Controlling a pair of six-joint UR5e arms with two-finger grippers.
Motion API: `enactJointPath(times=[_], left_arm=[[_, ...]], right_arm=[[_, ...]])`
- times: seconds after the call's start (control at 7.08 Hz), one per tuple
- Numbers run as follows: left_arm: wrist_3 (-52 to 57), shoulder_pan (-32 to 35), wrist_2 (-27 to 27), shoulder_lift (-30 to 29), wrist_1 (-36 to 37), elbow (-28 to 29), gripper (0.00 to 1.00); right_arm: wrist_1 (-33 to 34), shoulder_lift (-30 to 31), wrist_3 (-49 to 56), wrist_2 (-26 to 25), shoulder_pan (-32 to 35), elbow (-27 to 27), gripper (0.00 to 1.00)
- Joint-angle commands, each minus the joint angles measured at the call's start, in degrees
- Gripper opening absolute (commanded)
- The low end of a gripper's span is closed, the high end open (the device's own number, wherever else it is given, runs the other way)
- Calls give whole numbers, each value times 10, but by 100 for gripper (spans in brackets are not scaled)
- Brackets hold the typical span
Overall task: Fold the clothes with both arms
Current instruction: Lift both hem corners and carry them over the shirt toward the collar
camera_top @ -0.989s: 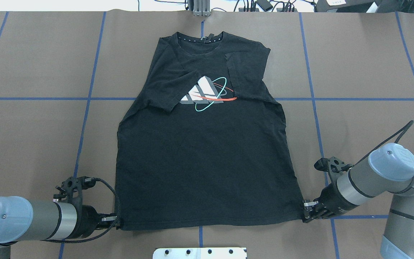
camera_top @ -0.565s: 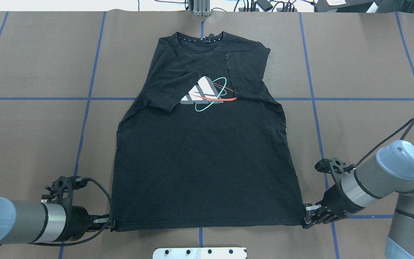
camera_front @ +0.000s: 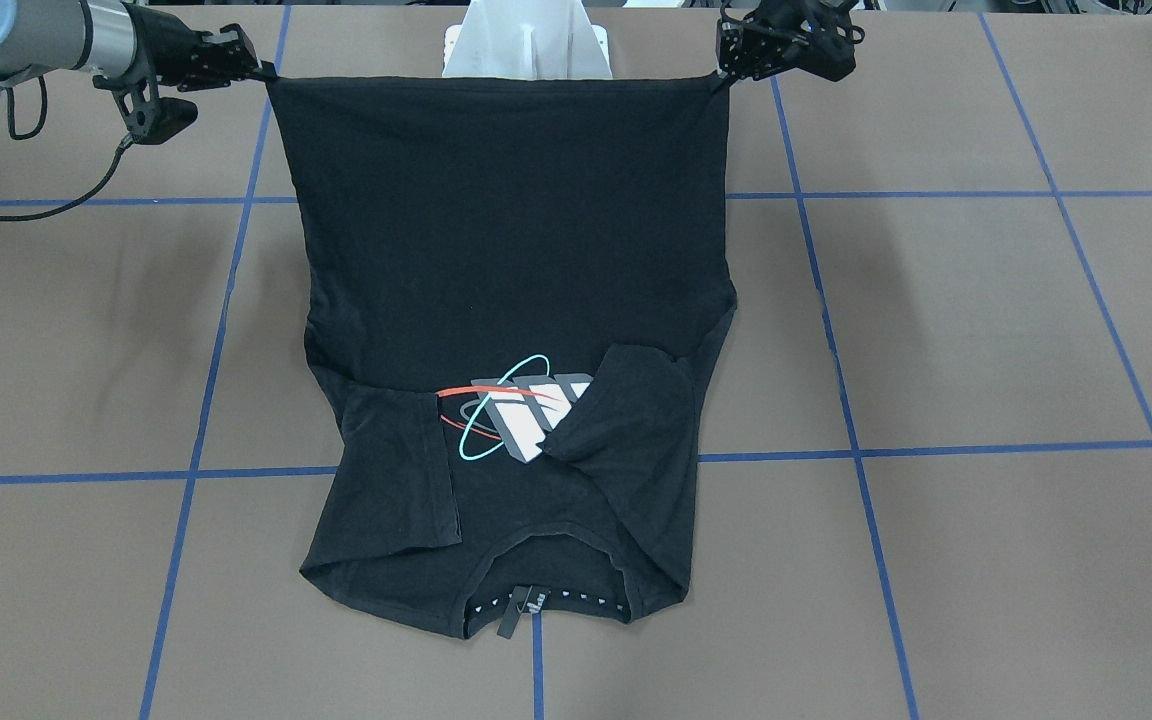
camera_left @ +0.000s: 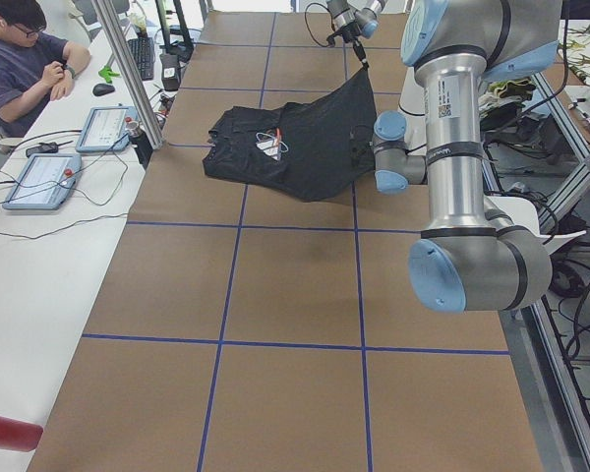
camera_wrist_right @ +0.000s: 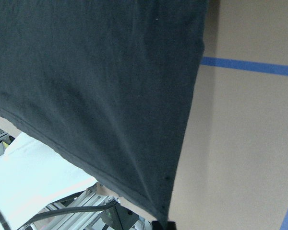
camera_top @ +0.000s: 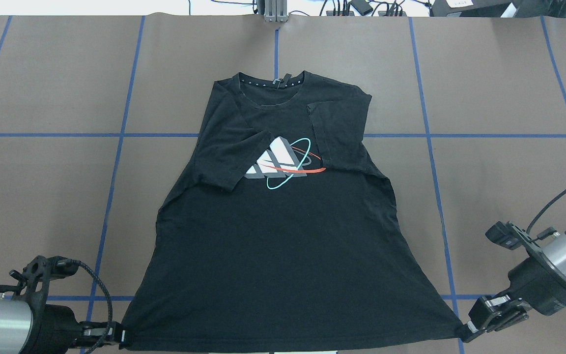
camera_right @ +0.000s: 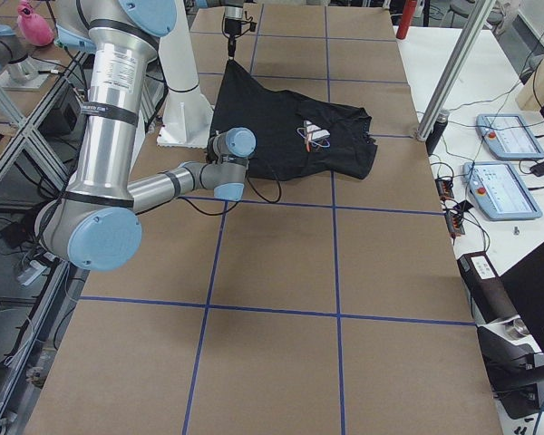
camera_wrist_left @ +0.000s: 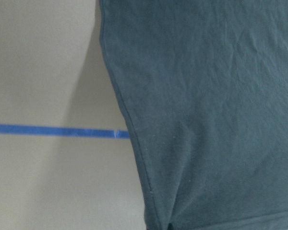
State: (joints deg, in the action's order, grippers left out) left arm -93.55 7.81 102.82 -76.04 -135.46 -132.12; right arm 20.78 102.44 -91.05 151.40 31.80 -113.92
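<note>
The black T-shirt [camera_top: 273, 246] lies front up, its white-grey logo [camera_top: 283, 164] with red and teal rings showing, both sleeves folded in over the chest. Its collar end rests on the table. My left gripper [camera_top: 116, 337] is shut on the hem's left corner. My right gripper [camera_top: 467, 332] is shut on the hem's right corner. The hem is stretched taut between them and held up off the table at the robot's edge. In the front-facing view the T-shirt [camera_front: 496, 230] hangs between my left gripper [camera_front: 726, 75] and my right gripper [camera_front: 261, 72]. The wrist views show dark cloth [camera_wrist_left: 211, 96] [camera_wrist_right: 96, 72] beside the taped table.
The brown table [camera_top: 42, 196] has a blue tape grid. The white pedestal base [camera_front: 526, 40] stands just behind the raised hem. An aluminium post [camera_top: 275, 12] and cables sit at the far edge. A seated person [camera_left: 20, 59] and tablets [camera_left: 39, 177] are on the operators' side.
Both grippers have moved toward the robot and further apart, with the hem corners in them. The hem has risen and spread wider, and the whole shirt has slid toward the robot.
</note>
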Motion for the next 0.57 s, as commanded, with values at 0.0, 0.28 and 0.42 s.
enactJointPath(times=[0.0, 0.28, 0.42], left_arm=[[-2, -27, 38, 2, -1, -33, 0], [-2, -9, 49, -2, 1, -61, 0], [-1, 51, 95, -16, 1, -63, 0]], right_arm=[[-47, -2, -50, 21, -3, 2, 0], [-47, -35, -51, 16, 9, 18, 0], [-48, -70, -50, 20, 46, 41, 0]])
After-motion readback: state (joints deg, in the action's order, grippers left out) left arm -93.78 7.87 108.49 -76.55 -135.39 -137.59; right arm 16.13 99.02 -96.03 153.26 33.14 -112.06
